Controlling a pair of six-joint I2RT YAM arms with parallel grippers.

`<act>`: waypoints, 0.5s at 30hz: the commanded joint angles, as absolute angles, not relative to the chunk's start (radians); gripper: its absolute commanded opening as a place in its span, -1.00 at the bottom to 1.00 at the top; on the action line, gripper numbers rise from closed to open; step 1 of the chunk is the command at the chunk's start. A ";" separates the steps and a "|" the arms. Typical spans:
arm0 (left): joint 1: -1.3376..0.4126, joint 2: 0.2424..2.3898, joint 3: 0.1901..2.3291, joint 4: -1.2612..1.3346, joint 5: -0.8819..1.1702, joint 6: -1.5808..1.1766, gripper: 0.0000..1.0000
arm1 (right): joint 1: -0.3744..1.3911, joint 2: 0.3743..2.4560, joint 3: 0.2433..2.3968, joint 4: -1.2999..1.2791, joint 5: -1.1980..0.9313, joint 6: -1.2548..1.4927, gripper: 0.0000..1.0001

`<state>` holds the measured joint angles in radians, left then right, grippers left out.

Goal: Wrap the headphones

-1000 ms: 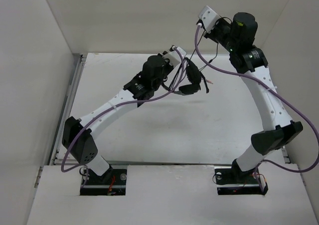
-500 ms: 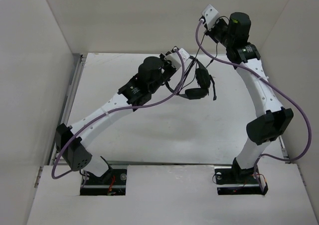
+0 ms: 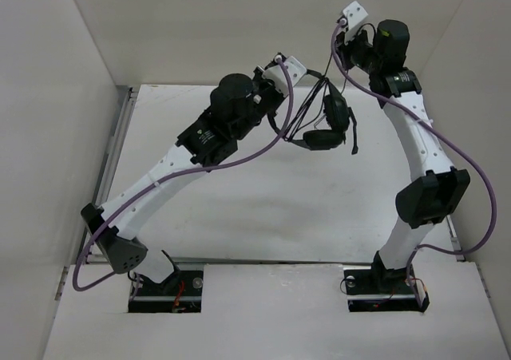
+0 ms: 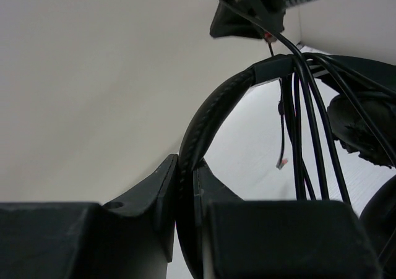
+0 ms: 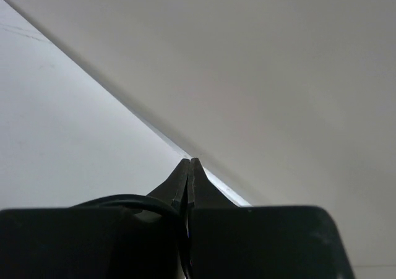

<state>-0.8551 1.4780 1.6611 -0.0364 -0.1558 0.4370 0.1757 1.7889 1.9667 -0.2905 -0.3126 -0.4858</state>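
The headphones [image 3: 326, 125] hang in the air above the back of the table, earcups down. My left gripper [image 3: 277, 108] is shut on the headband [image 4: 210, 115], which is clamped between the fingers [image 4: 162, 189] in the left wrist view. Several turns of black cord [image 4: 304, 115] lie over the headband, and one reddish-tipped plug [image 4: 281, 163] dangles below. An earcup [image 4: 362, 127] shows at the right. My right gripper [image 3: 342, 54] is above and to the right of the headphones, shut on the cord [image 5: 124, 200], which loops into its closed fingers [image 5: 179, 186].
White walls enclose the table [image 3: 239, 208] on the left, back and right. The right gripper is close to the back wall [image 5: 278, 75]. A metal rail [image 3: 112, 156] runs along the table's left edge. Purple cables [image 3: 471, 176] trail from both arms.
The left gripper has moved right and toward the back wall. The headphones went with the left gripper, to the right. The right gripper moved down, keeping hold of the cord.
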 commanded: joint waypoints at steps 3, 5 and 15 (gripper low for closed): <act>-0.913 1.479 1.871 -0.009 -0.084 0.387 -1.00 | 0.098 1.793 1.933 -0.157 -0.564 -0.055 -0.84; -0.929 1.499 1.936 -0.023 -0.089 0.376 -1.00 | 0.081 1.795 1.875 -0.068 -0.658 0.125 -0.77; -0.936 1.601 2.209 -0.052 -0.095 0.374 -1.00 | 0.085 1.775 1.551 0.441 -0.854 0.724 -0.26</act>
